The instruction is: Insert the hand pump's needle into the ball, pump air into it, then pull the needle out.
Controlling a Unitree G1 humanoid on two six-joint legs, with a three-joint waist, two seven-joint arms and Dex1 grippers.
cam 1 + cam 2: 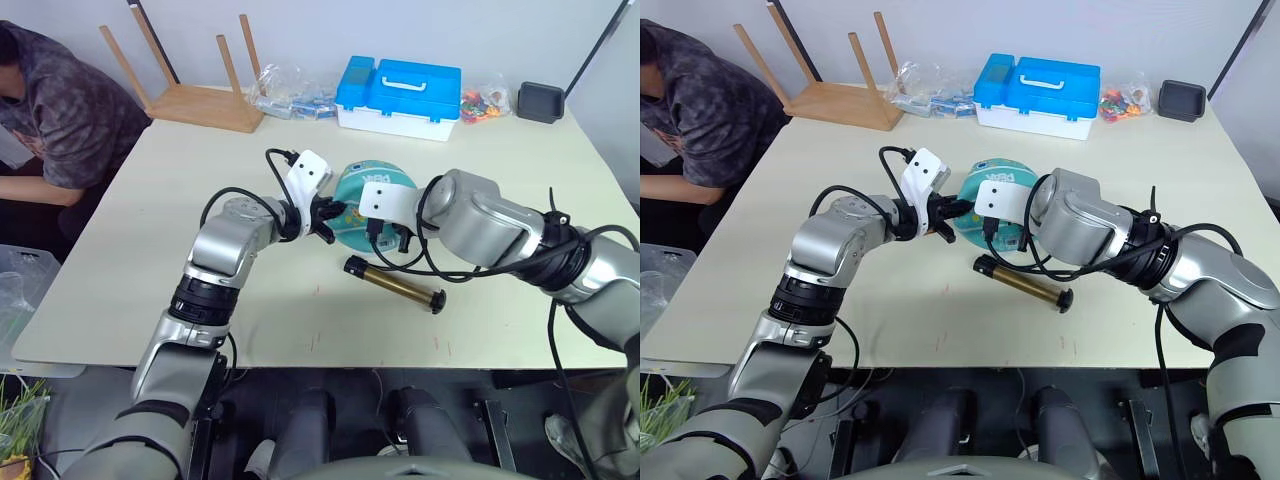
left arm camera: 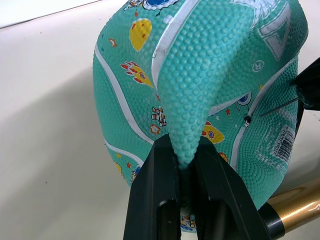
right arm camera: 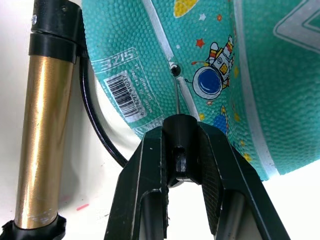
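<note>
From my head cameras, the ball (image 1: 362, 205) sits mid-surface between my two grippers, with the hand pump (image 1: 394, 283) lying just near of it, its gold cylinder flat on the surface (image 1: 150, 220). My left gripper (image 1: 322, 215) is at the ball's left side, my right gripper (image 1: 992, 228) at its near right. In my left wrist view, my fingers (image 2: 155, 195) are closed tight on a pinched ridge of the soft ball skin, steadying it. In my right wrist view, my fingers (image 3: 145, 175) are clamped on the needle's black fitting, and the needle (image 3: 177, 100) points straight at the valve hole (image 3: 174, 69), tip just short of it. I judge I should push along the needle's own axis, slowly, keeping the left pinch firm so the ball cannot roll.
</note>
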